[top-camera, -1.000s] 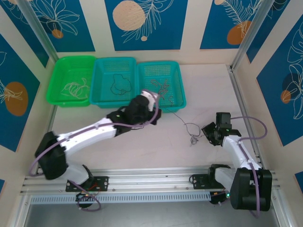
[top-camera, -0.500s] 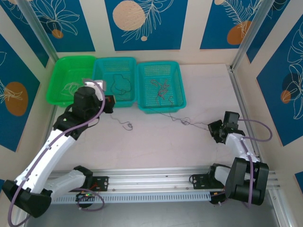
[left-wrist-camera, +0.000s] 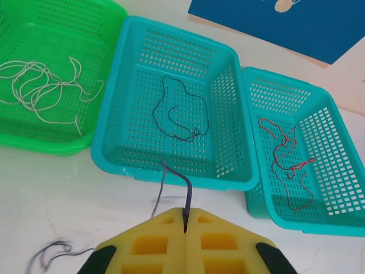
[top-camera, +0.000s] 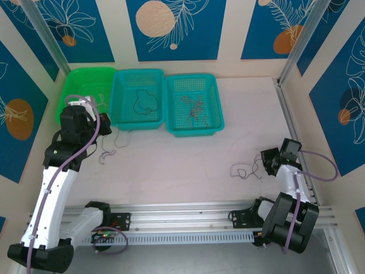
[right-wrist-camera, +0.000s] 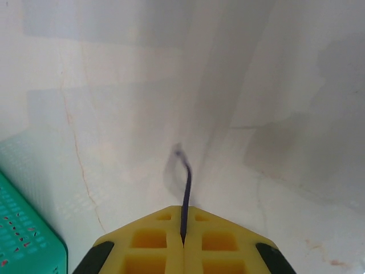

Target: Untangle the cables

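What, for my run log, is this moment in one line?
left gripper: shut on dark cable | right gripper: shut on other dark cable

Top view: three mesh baskets in row at far-left of counter point(top-camera: 188, 165), rims touching.
Green basket point(top-camera: 85, 83) at 10 o'clock, middle teal basket point(top-camera: 140, 80) at 11 o'clock, right teal basket point(top-camera: 191, 85) near 12 o'clock, sitting slightly nearer than other two.
All upright, open side up, walls and floors perforated.
Counter pale, marble-like; thin brownish veins in right wrist view.
Blue wall panels point(top-camera: 171, 28) with white leaf outlines and orange discs at 9, 12, 3 o'clock.
Slanted metal posts point(top-camera: 299, 40) at far corners.
Aluminium rail point(top-camera: 182, 220) along 6 o'clock edge.
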Action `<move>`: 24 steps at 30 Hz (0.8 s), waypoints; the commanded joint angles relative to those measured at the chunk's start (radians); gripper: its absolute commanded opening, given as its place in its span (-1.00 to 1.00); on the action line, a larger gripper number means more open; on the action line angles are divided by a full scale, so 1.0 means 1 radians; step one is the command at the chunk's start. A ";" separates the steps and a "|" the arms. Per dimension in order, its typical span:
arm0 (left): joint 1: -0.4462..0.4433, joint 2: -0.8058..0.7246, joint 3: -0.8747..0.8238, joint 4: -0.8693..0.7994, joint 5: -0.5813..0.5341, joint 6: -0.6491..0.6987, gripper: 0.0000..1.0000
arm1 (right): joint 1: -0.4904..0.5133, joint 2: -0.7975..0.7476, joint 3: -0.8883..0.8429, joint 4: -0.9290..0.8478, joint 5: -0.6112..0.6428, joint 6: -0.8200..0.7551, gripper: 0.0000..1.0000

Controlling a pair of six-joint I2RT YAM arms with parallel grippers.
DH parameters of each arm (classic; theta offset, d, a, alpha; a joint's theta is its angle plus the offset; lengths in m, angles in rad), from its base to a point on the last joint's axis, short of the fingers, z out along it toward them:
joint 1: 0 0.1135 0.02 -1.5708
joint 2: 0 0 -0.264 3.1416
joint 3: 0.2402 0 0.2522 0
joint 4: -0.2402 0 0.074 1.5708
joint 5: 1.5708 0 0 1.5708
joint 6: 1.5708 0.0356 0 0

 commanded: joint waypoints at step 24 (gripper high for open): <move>0.048 0.328 0.698 0.175 0.376 -0.040 -1.00 | 0.513 -0.054 0.134 -0.130 0.058 -0.101 -1.00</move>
